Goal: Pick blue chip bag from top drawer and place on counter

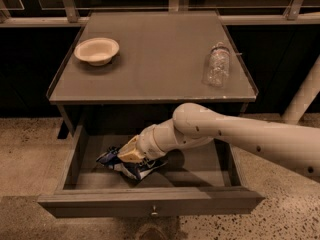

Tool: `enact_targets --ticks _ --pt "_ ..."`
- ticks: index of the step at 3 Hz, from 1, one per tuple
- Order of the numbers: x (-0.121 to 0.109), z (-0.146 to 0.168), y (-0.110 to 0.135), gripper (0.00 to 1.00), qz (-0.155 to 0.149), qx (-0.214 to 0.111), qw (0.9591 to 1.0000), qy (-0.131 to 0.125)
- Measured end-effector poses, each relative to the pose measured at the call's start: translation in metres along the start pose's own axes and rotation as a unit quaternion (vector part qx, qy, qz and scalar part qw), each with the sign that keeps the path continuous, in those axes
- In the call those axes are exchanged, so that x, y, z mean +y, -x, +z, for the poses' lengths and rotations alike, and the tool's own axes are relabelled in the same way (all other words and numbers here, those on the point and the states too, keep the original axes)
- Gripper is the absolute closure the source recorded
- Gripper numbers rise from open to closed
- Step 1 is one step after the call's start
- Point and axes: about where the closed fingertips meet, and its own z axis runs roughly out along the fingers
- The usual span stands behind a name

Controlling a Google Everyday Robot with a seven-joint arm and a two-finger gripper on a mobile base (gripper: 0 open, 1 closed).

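Observation:
The blue chip bag [143,168] lies crumpled on the floor of the open top drawer [205,165], left of its middle. My gripper [126,155] reaches down into the drawer from the right on the white arm [235,134] and is shut on the bag's top. The bag is bunched up around it and still rests low in the drawer. The arm hides part of the bag. The grey counter [160,64] is above the drawer.
A white bowl [97,50] sits at the counter's back left. A clear plastic bottle [217,65] lies at its right side. The drawer front has a small knob [154,213]. A white post [305,94] stands at the right, over speckled floor.

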Motion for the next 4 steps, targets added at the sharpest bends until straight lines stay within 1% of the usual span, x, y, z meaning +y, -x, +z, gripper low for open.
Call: enact_targets --ticks 1,2,3,4 --pt "0.008 -0.01 0.009 1.0 -0.019 -0.02 0.9995 0.014" --pt "0.037 -0.04 0.034 1.0 -0.063 -0.056 0.9965 -0.004" --pt "0.082 -0.081 0.065 1.0 -0.105 -0.075 0.9905 -0.047" --pt "0.092 -0.158 0.09 1.0 -0.136 -0.063 0.9817 -0.118"
